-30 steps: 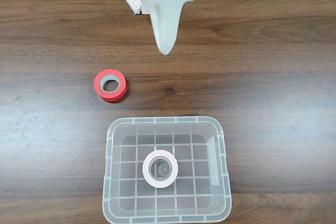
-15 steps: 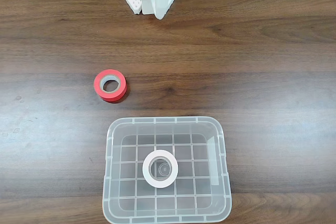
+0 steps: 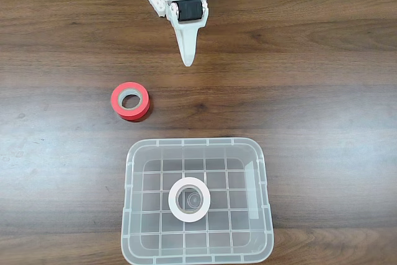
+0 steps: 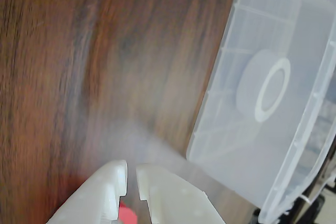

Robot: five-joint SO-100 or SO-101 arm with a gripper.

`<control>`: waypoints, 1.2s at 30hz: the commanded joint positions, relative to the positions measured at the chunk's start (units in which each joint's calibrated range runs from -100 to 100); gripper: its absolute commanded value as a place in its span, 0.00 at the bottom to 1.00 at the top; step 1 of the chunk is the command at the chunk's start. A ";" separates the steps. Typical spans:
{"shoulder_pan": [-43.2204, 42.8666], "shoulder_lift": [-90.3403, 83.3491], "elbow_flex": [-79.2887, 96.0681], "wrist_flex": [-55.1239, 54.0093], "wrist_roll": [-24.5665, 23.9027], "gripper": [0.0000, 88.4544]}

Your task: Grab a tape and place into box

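Observation:
The white tape (image 3: 189, 199) lies flat on the grid bottom of the clear box (image 3: 133, 215), near the table's front edge in the fixed view. Through the wrist view the same tape (image 4: 273, 90) shows inside the box (image 4: 220, 129) at the right. My white gripper (image 3: 187, 60) hangs over the table at the back, pointing toward the front, well away from the box. Its fingertips (image 4: 131, 174) stand almost together with a thin gap and nothing between them.
A red-orange tape roll (image 3: 130, 100) with a grey core lies on the brown wooden table (image 3: 310, 91), left of centre, between the gripper and the box. A red patch (image 4: 125, 212) shows under the fingers in the wrist view. Cables lie at the table's back edge.
The gripper drew back to the table's back edge, then came forward again; now its tip points down over the table. The tapes and the box have not moved.

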 commanded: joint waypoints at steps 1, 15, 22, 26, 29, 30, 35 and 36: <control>1.32 -2.06 2.22 2.62 -5.77 0.01; 1.62 -2.06 4.06 3.99 -7.72 0.01; 1.62 -1.98 4.06 3.99 -6.88 0.02; 1.62 -1.98 4.06 3.99 -6.88 0.02; 1.62 -1.98 4.06 3.99 -6.88 0.02; 1.62 -1.98 4.06 3.99 -6.88 0.02; 1.62 -1.98 4.06 3.99 -6.88 0.02; 1.62 -1.98 4.06 3.99 -6.88 0.02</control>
